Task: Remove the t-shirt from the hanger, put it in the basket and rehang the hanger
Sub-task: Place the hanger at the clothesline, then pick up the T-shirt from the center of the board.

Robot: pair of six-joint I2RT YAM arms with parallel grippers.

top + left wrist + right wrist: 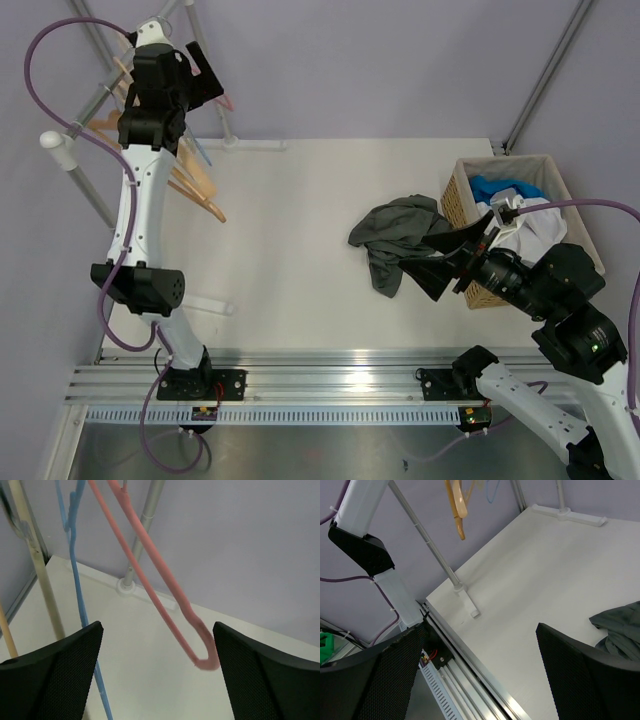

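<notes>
Up at the far left corner, my left gripper (205, 78) hangs spread before the bare pink hanger (165, 605); the t-shirt (395, 232) lies crumpled near the surface's right edge, well below my spread right gripper (441, 266)

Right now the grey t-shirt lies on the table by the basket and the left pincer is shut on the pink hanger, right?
No: the left pincer is open, with the pink hanger hanging between its fingers; the left wrist view shows it. The rest holds.
</notes>
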